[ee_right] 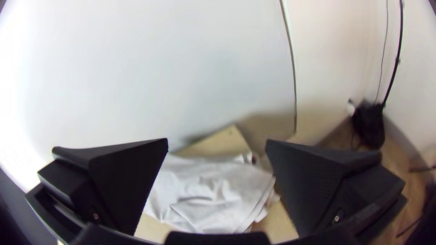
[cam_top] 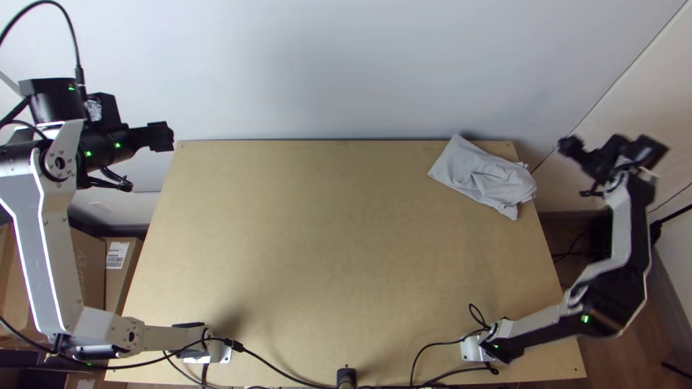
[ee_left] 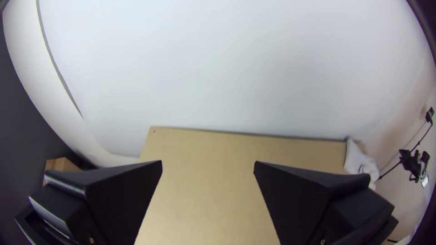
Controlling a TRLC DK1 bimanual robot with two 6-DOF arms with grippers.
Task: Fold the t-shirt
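The light grey t-shirt (cam_top: 479,176) lay at the far right corner of the worktop (cam_top: 310,230), loosely folded and creased, in what looked like several layers at its right end. We could not count those layers or tell sleeve from hem. One corner poked up past the far edge, and the right end reached slightly over the side edge. In the right wrist view, the left finger and a dark part of the hand covered portions of the cloth; in the left wrist view, a finger overlapped its lower end.

We saw the left hand (cam_top: 156,136) raised near the far left corner, its two fingers spread wide. The left arm (cam_top: 54,241) was cut off partway by the top view's left edge. The right hand (cam_top: 611,151) was up beyond the worktop's right side, its outline hard to trace from above, but its fingers were spread wide too, apart from the shirt.

The worktop was plain light wood, with soft shadows beside the arms' bases and black cables (cam_top: 425,349) looping along its near edge. Behind it stood a white wall (cam_top: 310,65), meeting a paler, warmer one at the right. We made out cardboard boxes (cam_top: 88,270) at the left, partly behind the left arm, and wooden floor (cam_top: 659,331) at the right. A dark object (ee_right: 369,124) sat in the corner there, too murky for us to name.
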